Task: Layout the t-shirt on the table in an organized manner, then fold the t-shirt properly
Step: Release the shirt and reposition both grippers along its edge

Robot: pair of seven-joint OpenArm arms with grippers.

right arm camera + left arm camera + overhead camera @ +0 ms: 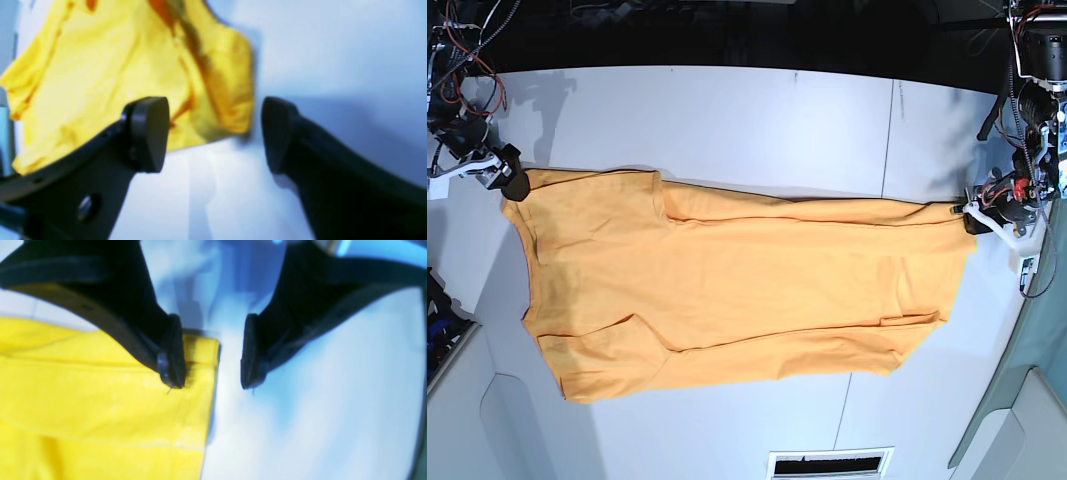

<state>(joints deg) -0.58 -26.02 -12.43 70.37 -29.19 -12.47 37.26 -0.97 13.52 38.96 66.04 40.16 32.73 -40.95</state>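
My right claw [512, 180] gapes empty at the t-shirt [727, 290] spread on the surface [727, 110], my left claw [970, 218] only part open and empty; retreating low could snag corners and rumple it.

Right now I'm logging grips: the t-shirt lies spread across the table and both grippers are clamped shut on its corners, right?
Not quite. The t-shirt does lie spread across the table, but the wrist views show the left gripper and right gripper open, holding nothing.
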